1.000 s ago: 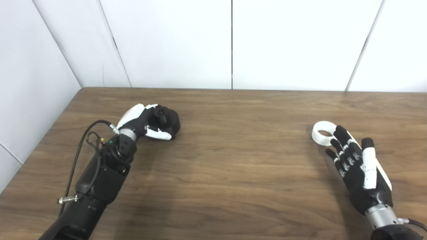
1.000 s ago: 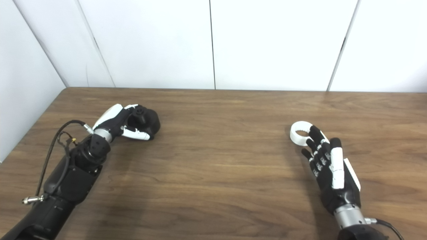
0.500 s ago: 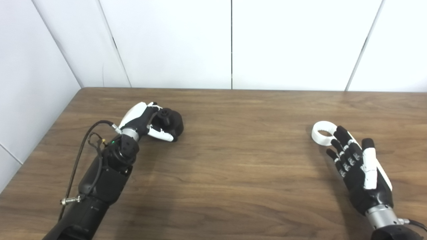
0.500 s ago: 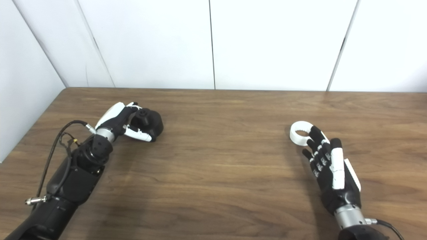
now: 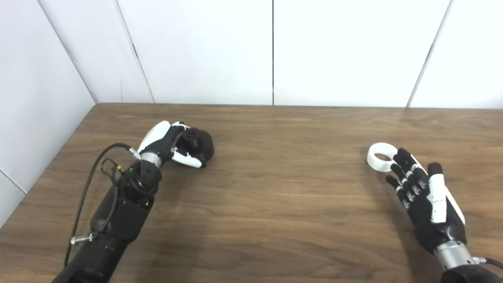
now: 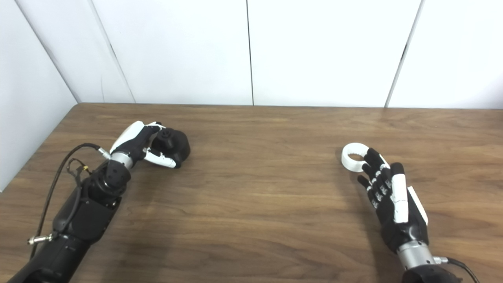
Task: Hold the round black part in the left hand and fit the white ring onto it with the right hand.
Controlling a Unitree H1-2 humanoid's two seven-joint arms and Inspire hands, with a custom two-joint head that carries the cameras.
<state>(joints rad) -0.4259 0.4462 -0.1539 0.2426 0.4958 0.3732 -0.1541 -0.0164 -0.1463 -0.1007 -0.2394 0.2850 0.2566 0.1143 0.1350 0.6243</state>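
Note:
The round black part [image 5: 198, 143] with a small knob on top sits at the left of the wooden table [image 5: 275, 188]. My left hand [image 5: 167, 143] is curled around it, fingers on its far side and thumb on its near side. The white ring [image 5: 380, 157] lies flat on the table at the right. My right hand [image 5: 422, 192] is open, fingers apart, just in front and right of the ring, fingertips at its near edge. The ring also shows in the right eye view [image 6: 355, 156].
White wall panels [image 5: 271, 51] stand behind the table's far edge and along its left side. A black cable [image 5: 92, 177] loops off my left forearm.
My left hand has shifted slightly with the black part, a little forward then back. My right hand has hardly moved. The ring has not moved.

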